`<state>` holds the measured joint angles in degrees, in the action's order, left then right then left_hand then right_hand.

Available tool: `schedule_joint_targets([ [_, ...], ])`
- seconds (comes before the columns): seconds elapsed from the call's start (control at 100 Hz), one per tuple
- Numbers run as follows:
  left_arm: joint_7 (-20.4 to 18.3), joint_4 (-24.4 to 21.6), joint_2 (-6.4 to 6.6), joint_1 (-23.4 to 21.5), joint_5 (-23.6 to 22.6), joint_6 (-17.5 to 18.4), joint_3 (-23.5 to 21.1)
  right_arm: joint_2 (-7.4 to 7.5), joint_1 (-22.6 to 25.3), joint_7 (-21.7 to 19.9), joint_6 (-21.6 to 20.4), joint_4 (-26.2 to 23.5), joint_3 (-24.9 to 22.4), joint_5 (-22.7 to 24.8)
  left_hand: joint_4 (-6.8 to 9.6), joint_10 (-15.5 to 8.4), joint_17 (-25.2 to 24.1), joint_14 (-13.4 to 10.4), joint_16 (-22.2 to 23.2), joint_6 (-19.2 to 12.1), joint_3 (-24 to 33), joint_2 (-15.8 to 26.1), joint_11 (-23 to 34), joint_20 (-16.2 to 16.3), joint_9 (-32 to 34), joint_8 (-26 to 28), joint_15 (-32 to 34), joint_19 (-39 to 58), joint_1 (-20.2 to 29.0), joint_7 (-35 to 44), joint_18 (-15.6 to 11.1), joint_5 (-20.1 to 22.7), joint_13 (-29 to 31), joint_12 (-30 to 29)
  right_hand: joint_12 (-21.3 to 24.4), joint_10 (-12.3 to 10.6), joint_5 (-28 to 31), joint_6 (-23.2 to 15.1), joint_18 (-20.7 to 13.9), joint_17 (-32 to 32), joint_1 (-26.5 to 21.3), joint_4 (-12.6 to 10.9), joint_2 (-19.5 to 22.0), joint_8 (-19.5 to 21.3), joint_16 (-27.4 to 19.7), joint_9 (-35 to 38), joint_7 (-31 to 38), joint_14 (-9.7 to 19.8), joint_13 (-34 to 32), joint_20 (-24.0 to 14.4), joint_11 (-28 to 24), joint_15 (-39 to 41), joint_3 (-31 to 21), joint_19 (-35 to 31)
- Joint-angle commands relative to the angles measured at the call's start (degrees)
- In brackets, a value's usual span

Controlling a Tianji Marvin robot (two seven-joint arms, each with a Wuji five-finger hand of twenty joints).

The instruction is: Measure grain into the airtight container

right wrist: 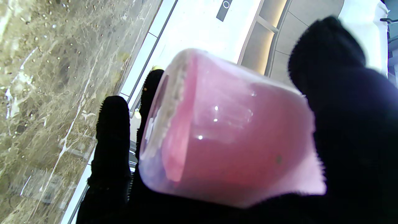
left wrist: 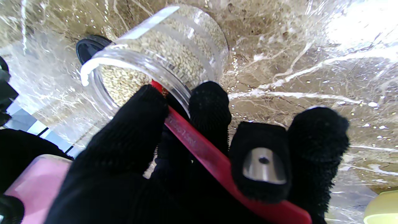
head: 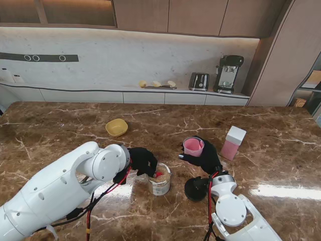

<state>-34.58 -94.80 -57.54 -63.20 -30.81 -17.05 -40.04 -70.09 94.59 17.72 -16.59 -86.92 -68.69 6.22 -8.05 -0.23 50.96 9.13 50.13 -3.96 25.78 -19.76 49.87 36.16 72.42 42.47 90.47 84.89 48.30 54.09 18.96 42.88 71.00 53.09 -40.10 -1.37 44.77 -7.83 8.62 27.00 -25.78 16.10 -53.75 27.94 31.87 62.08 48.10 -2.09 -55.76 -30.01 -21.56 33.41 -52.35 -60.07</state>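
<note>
Two hands engaged. Left hand (head: 143, 160) grips a red scoop (left wrist: 199, 146), its tip inside the clear grain jar (head: 159, 181) standing near centre on the worktop (head: 60, 125). Right hand (head: 205, 156) grips a pink container (head: 193, 146), raised right of the jar. Black lid (head: 195, 188) lies near the right wrist. Pink box (head: 233, 142) stands far right; yellow bowl (head: 116, 127) far left.

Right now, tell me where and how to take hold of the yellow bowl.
Grip the yellow bowl by its rim, coming straight down from above. It sits upright and open on the marble table with bare marble all round it. Its low sloping wall probably offers little side purchase, so pinch the near rim edge.
</note>
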Motion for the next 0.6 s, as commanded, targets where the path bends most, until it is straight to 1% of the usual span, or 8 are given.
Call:
schedule_joint_targets([
  [0.0, 0.2, 0.4, -0.02, -0.7, 0.0, -0.2, -0.3, -0.18, 0.3, -0.8, 0.5, 0.4, 0.1, -0.4, 0.1, -1.8, 0.5, -2.7, 0.2, -0.8, -1.0, 1.9, 2.5, 1.0, 0.9, 1.4, 5.7, 4.6, 2.9, 1.9, -0.1, -0.8, 1.7, 0.5, 0.8, -2.5, 4.3, -10.0, -0.3, -0.4, -7.1, 0.1, 10.8, 0.8, -0.2, -0.7, 3.0, 2.5, 1.4, -0.8, 0.3, -0.5, -11.7, 0.8],
  [0.34, 0.7, -0.9, -0.11, -1.7, -0.4, 0.1, -1.4, -0.19, 0.1, -0.8, 0.5, 0.6, 0.3, -0.3, 0.4, -2.0, 0.6, -2.7, 0.3, -0.9, -1.8, 2.1, 2.7, 1.1, 0.7, 1.7, 5.7, 4.8, 3.3, 1.4, -0.2, -0.9, 1.7, 0.5, 1.2, -2.5, 4.1, -10.0, -0.3, -0.5, -7.0, 0.2, 10.9, 0.8, -0.3, -1.2, 2.8, 2.5, 1.6, -0.8, 0.5, -0.6, -11.7, 1.3],
  [0.59, -0.4, -1.3, 0.12, -1.7, 1.2, -0.9, -1.8, -0.22, 0.0, -0.7, 0.4, 0.8, 0.2, -0.3, 0.45, -1.9, 0.1, -2.7, 0.3, -1.0, -2.7, 2.8, 2.8, 1.2, 0.3, 2.3, 5.7, 4.7, 3.7, 1.3, 0.1, -1.3, 1.7, 0.6, 1.6, -2.6, 3.7, -10.0, -0.3, -0.6, -7.0, 0.2, 10.9, 0.7, -0.3, -1.6, 2.5, 2.5, 1.8, -0.9, 0.7, -0.6, -11.6, 1.5],
])
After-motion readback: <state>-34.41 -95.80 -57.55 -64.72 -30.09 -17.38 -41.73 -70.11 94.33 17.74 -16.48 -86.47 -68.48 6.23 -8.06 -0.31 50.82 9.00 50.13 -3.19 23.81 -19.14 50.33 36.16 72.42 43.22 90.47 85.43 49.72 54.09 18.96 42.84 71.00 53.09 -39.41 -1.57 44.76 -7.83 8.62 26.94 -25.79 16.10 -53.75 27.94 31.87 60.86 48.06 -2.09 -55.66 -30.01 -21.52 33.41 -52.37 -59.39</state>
